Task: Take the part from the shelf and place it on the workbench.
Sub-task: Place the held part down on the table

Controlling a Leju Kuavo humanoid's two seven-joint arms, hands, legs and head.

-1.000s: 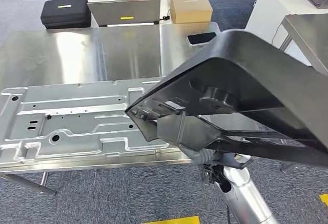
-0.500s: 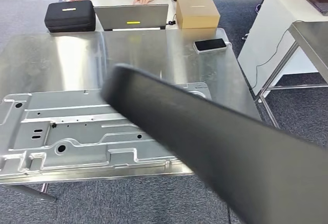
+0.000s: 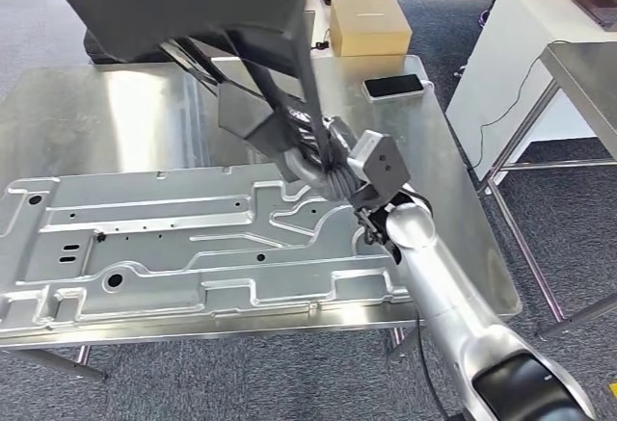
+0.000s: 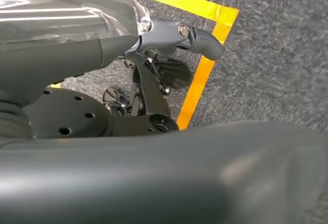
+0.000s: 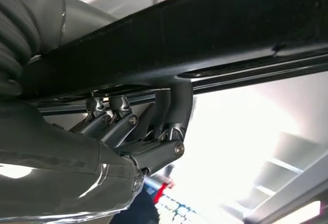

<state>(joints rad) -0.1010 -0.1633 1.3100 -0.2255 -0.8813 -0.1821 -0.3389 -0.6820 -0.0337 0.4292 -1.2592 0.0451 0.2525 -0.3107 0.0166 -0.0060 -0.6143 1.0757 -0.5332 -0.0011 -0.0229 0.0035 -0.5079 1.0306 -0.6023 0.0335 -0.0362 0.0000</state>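
The black plastic part [image 3: 167, 2] is up in the air over the far half of the steel workbench [image 3: 102, 113], tilted, its broad panel high at the far left and its ribbed underside sloping down toward the right hand [image 3: 324, 156]; that hand grips the part's lower bar, and in the right wrist view the fingers [image 5: 127, 126] are wrapped round the dark bar [image 5: 193, 34] with the thumb [image 5: 65, 178] beneath; the silver right arm [image 3: 443, 296] reaches in from the lower right. On the near side of the workbench lies a large stamped metal panel [image 3: 182, 248], flat, below the part. At the far edge sit a smartphone [image 3: 393, 85], a cardboard box [image 3: 369, 24] and a black case [image 3: 98, 47]. The left hand [image 4: 182, 34] hangs over grey carpet and yellow floor tape [image 4: 201, 70], thumb out, fingers curled in, holding nothing.
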